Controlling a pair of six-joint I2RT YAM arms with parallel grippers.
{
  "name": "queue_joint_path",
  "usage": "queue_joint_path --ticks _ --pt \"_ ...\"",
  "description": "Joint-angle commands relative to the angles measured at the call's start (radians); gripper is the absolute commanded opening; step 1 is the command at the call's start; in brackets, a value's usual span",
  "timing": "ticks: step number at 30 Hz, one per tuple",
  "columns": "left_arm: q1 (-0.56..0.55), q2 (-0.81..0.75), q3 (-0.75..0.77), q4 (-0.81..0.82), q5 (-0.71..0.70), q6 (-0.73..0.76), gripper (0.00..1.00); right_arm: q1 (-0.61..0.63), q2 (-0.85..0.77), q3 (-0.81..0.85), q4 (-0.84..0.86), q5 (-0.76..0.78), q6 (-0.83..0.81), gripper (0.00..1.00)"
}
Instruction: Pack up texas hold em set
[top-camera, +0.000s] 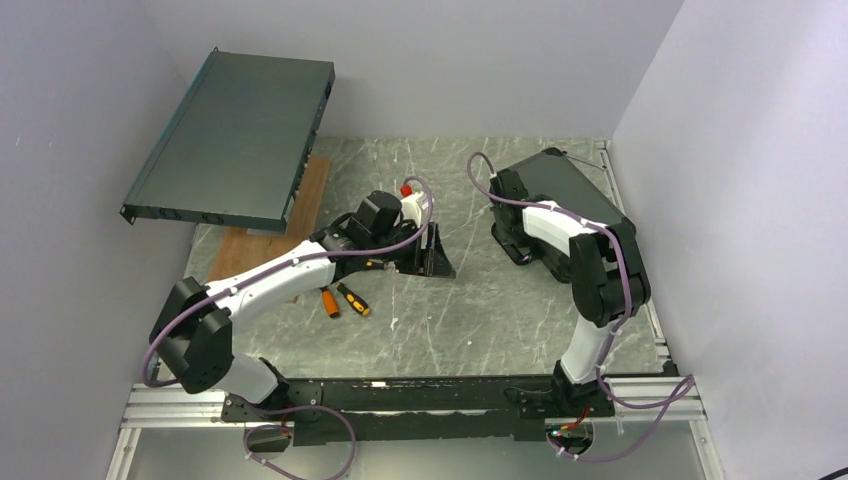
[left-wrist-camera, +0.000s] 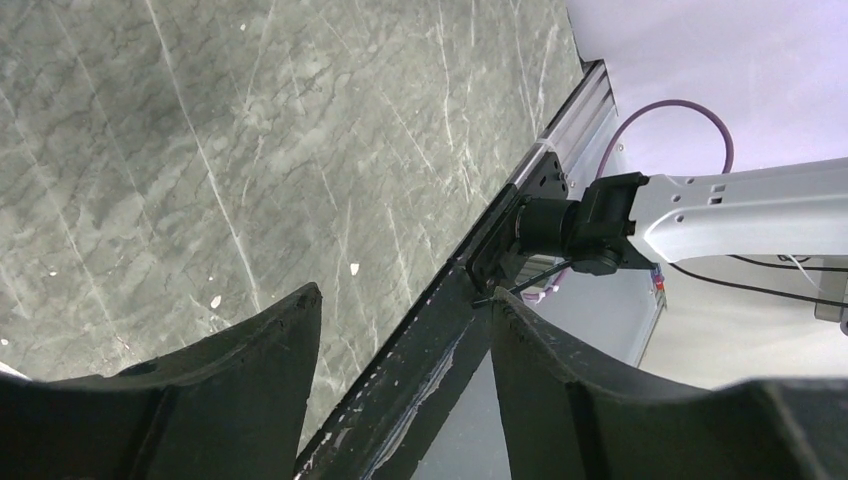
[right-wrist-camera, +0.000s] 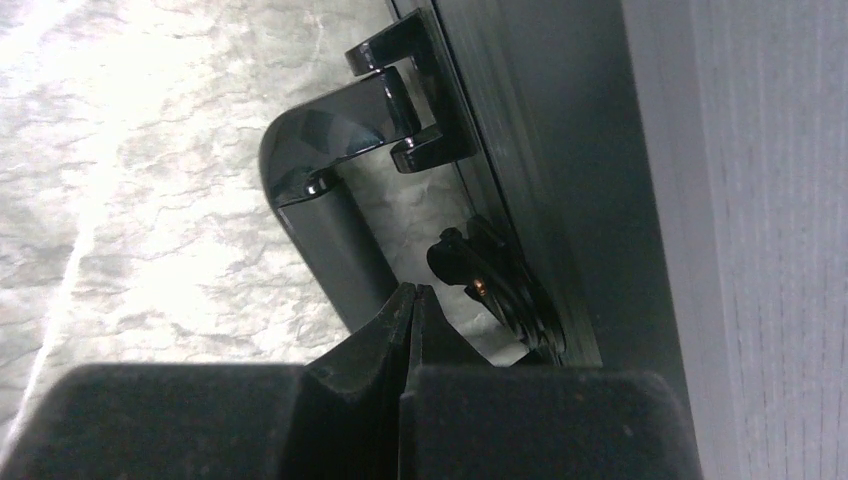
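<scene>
- Case sits at the right side of the bench, close to the right wall. Looks closed, broad face tilted up toward the top camera.
- Long axis seems to run roughly near-to-far along the right edge. Handle edge faces the middle of the bench.
- Right gripper: jaws pressed fully together, holding nothing. Tips sit just beside the grip of the glossy handle, with a latch just to the other side on the case edge. Cannot tell if the tips touch the handle.
- Left gripper: jaws moderately wide and empty, only bare bench and the side rail between them. Sits mid-bench, well apart from the case and pointing toward the right side.
- Right arm clearly nearer. Case lies directly ahead of its tips, left arm would need to cross the bench.
- Judgement: latching or handle step in hand. Shut tips suit a push on the latch, not a grasp.
- Small red item behind the left wrist, too hidden to name.
- Screwdrivers and rack unit off to the left, not involved.
</scene>
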Motion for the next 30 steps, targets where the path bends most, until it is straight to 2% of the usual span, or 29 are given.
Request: queue_joint_path --ticks 1,11,14,24,30 --pt "-0.001 -0.027 0.002 0.035 0.028 0.011 0.66 -0.004 0.035 0.028 0.031 0.053 -0.017 0.00" --pt "0.000 -0.055 -0.002 0.018 0.025 0.018 0.67 -0.003 0.142 0.039 0.044 0.107 -0.026 0.00" --pt "0.000 -0.064 0.005 0.000 0.021 0.026 0.67 0.000 0.207 0.063 0.000 0.165 -0.006 0.00" --pt "0.002 -0.096 -0.012 0.006 0.026 0.021 0.69 0.053 0.175 0.013 -0.060 0.264 -0.007 0.00" --pt "0.002 -0.109 -0.021 0.003 0.024 0.026 0.72 0.098 0.137 0.024 -0.024 0.285 -0.070 0.00"
